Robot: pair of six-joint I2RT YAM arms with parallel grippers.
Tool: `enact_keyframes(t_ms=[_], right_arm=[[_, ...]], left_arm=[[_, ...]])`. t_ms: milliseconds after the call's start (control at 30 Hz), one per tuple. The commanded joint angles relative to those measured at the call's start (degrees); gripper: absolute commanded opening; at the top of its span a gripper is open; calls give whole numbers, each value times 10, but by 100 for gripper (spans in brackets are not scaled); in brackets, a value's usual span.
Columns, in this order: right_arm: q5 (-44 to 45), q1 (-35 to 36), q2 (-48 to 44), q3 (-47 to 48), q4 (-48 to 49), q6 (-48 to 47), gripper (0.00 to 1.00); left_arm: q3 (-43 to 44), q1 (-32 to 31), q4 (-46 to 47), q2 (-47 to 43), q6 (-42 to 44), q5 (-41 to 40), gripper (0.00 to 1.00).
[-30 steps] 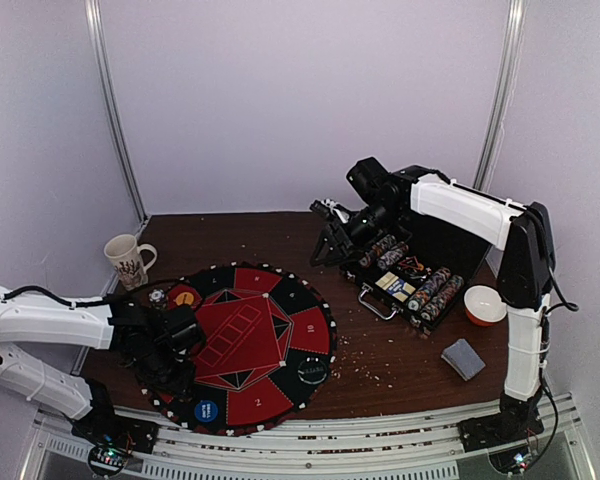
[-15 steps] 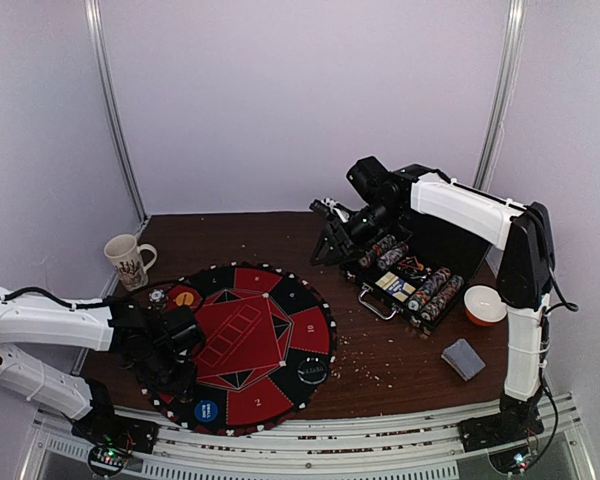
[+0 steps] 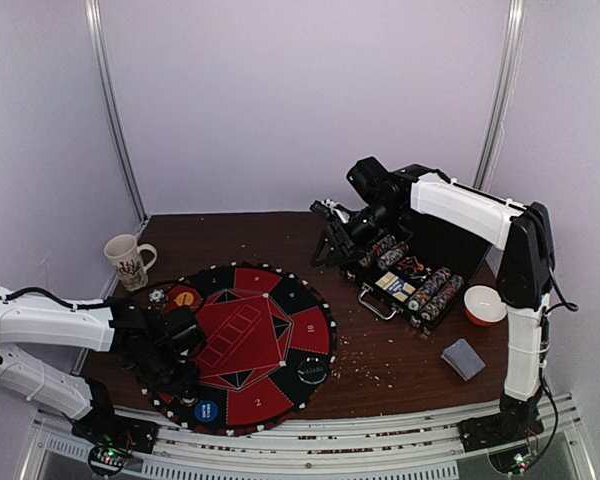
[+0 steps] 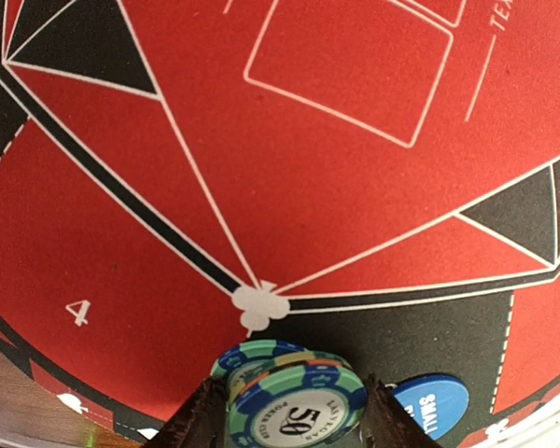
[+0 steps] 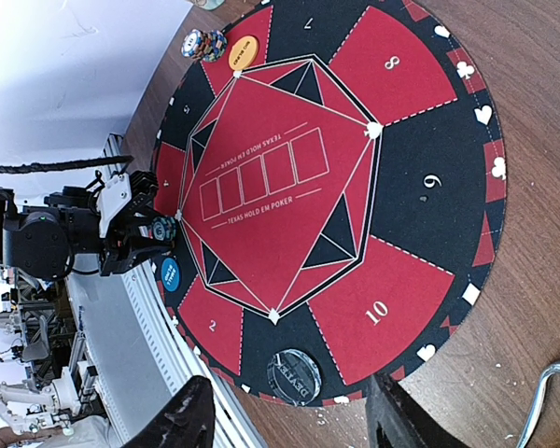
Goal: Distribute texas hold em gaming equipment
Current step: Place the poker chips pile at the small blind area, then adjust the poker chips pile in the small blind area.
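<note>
1. Blue round button disc (image 3: 206,410): flat, white lettering, lying at the near rim of the round red-and-black felt mat (image 3: 315,330).
2. My left gripper (image 4: 292,387): dark fingers flank a short stack of striped green-and-blue poker chips (image 4: 303,415). The top chip is marked 50. The stack sits on the mat just beside the blue disc. I cannot tell whether the fingers press it or stand just clear.
3. Black glossy button disc (image 3: 312,370): on the mat's right near edge.
4. Grey-blue squared deck of playing cards (image 3: 464,358): on the crumb-flecked brown wooden table (image 3: 400,350).
5. Red bowl with white inside (image 3: 484,304).
6. Yellow button disc (image 3: 184,296), beside a small striped chip stack (image 3: 158,295): on the mat's far left rim.
7. Black hinged case (image 3: 450,250): lid open, with rolls of chips inside.
8. White patterned ceramic mug (image 3: 128,260).
9. My right gripper (image 3: 330,240): fingers spread, nothing between them, raised beside the case.
</note>
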Motion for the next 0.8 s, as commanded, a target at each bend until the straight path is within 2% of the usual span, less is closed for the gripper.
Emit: enact_keyframes(t_ms=[0,300,467,600,733,767], right_arm=[[5,1,10,18,-11,-9,58],[4,1,10,20,-16,-12,58],[4,1,9,20,-18,-15,58],[4,1,9,20,-20,-18,58],[3,1,9,18,-25,-23,58],[3,1,9,16,-25,-24,58]], left_arm=[[-6,3,-2,-1,0,2,55],[27,8,-37,-28,5,-46,71],[75,11,-32,-40,87,-74,83],[86,11,-11,-36,184,-31,91],[80,11,1,-23,246,35,98],[85,11,-14,-11,247,27,98]])
